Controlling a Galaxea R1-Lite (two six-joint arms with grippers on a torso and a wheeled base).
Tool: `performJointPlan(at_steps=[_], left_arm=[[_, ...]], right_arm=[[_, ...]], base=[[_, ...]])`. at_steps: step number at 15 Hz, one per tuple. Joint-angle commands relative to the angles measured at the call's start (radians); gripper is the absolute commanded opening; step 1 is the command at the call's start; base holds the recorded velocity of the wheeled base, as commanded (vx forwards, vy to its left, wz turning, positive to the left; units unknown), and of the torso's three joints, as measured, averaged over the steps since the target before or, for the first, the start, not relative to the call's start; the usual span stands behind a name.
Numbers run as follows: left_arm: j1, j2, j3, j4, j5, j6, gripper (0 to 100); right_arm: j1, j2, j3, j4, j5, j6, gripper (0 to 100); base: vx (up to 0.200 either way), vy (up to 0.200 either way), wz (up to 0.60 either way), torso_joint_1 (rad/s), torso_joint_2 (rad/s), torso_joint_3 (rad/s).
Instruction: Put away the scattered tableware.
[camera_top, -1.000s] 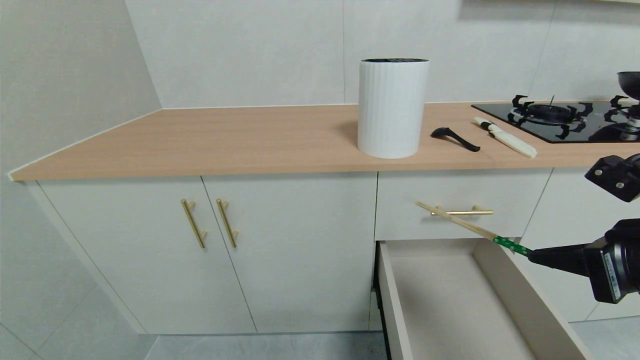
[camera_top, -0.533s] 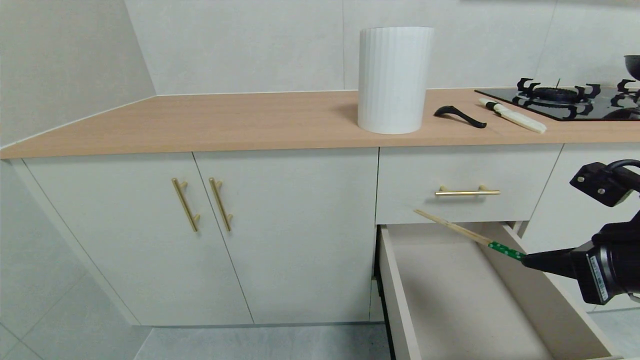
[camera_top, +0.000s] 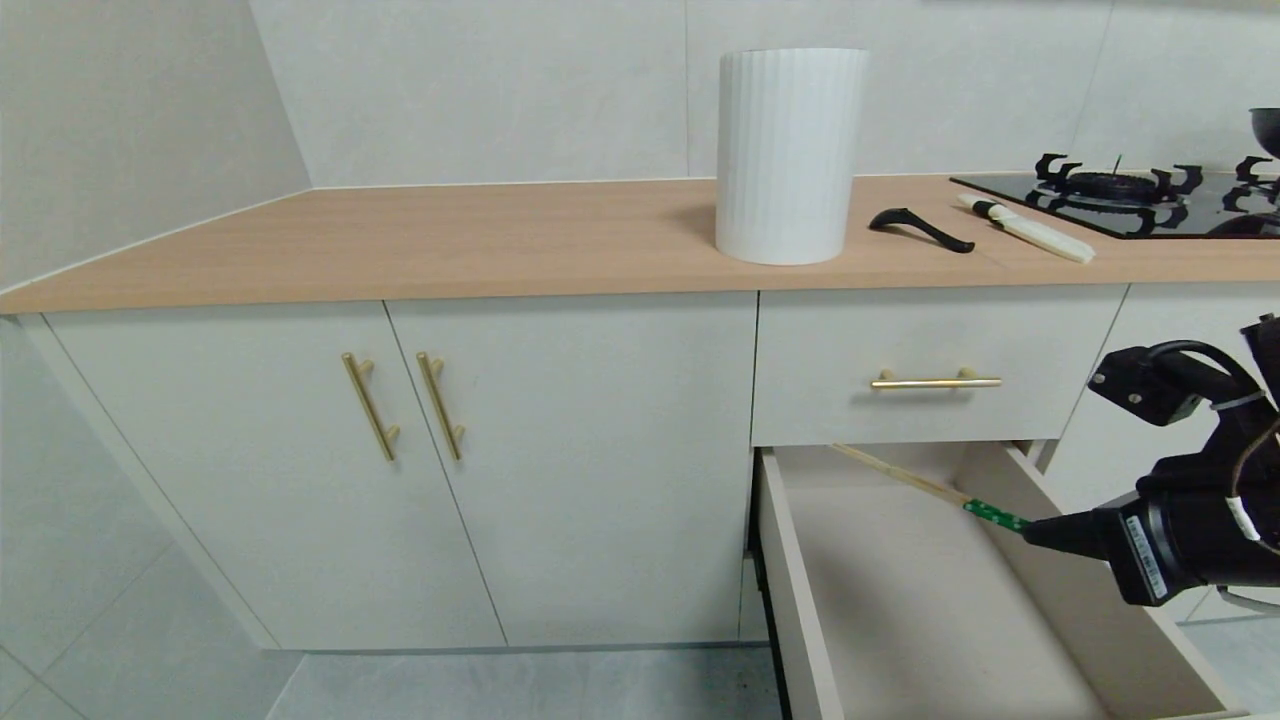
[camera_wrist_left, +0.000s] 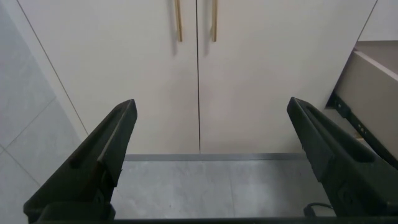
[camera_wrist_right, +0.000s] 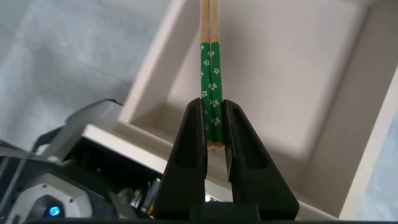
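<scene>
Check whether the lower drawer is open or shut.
Open. The lower drawer is pulled well out, its inside floor showing beneath the chopsticks.

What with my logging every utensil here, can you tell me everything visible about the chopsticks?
The chopsticks are a pair of thin, pale, wooden-looking sticks held side by side, their thick ends wrapped in green with small white flowers. The right end effector is shut on those ends. They slant over the open drawer, tips toward its back; whether the tips touch anything is unclear.
</scene>
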Motion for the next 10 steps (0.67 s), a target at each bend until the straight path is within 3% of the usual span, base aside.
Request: performJointPlan(at_steps=[1,10], left_arm=[[0.0,0.0,0.0,0.0,0.0,0.0,100],[0.0,0.0,0.0,0.001,0.0,0.0,100]], right_arm=[[0.0,0.122,-0.016,-0.018,-0.025,0.014,0],[-0.001,0.515,-0.03,-0.253,-0.067,0.193,0]], base=[[0.0,0.0,0.0,0.0,0.0,0.0],[0.0,0.0,0.0,0.0,0.0,0.0]])
